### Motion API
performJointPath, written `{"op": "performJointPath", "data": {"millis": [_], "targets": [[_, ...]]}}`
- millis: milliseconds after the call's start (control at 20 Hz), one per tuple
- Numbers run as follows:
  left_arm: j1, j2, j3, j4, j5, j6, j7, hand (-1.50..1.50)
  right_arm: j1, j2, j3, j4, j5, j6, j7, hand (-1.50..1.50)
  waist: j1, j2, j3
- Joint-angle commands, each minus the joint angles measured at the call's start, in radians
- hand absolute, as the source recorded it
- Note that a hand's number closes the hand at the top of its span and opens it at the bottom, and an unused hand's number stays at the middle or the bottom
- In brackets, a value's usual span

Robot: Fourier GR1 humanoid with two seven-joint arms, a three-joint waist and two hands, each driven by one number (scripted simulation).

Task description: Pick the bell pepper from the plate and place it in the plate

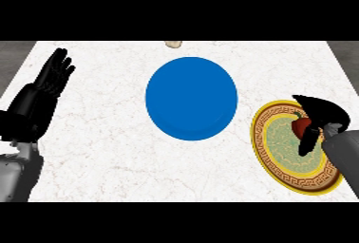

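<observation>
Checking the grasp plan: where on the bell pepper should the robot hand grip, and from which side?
Probably across the rounded body of the bell pepper, from the right and above, fingers on its far side, thumb on the near side, as the right robot hand sits. It lies on the patterned plate, nearest that hand.

White counter (105, 156) bears blue plate (191, 98), patterned plate (270, 167)

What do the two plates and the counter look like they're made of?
Blue plate: uniform flat blue, no shine; plastic or matte ceramic, can't tell.
Patterned plate: gold rim, key-pattern band, green centre; probably decorated ceramic.
Counter: white with faint veining; looks like marble.
</observation>
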Motion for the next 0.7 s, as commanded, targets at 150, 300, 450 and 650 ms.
{"op": "performJointPath", "data": {"millis": [150, 300, 450, 650], "targets": [[0.024, -0.031, 0.031, 0.009, -0.025, -0.040, -0.024, 0.00, 0.052, 0.009, -0.052, 0.054, 0.102, -0.010, -0.076, -1.50, -0.004, -0.001, 0.000], [-0.030, -0.037, 0.044, 0.036, -0.031, -0.040, -0.006, 0.00, 0.008, 0.081, -0.053, 0.207, 0.156, -0.063, -0.103, -1.50, -0.001, 0.001, 0.000], [0.012, -0.052, 0.025, -0.033, -0.052, -0.018, 0.016, 0.00, -0.049, 0.051, -0.090, 0.281, 0.157, -0.112, -0.232, 1.50, 0.005, 0.001, 0.000], [0.002, -0.017, 0.071, 0.045, -0.021, -0.070, -0.038, 0.00, -0.021, 0.126, -0.030, 0.230, 0.274, -0.355, -0.210, 1.50, 0.004, 0.003, 0.000]]}}
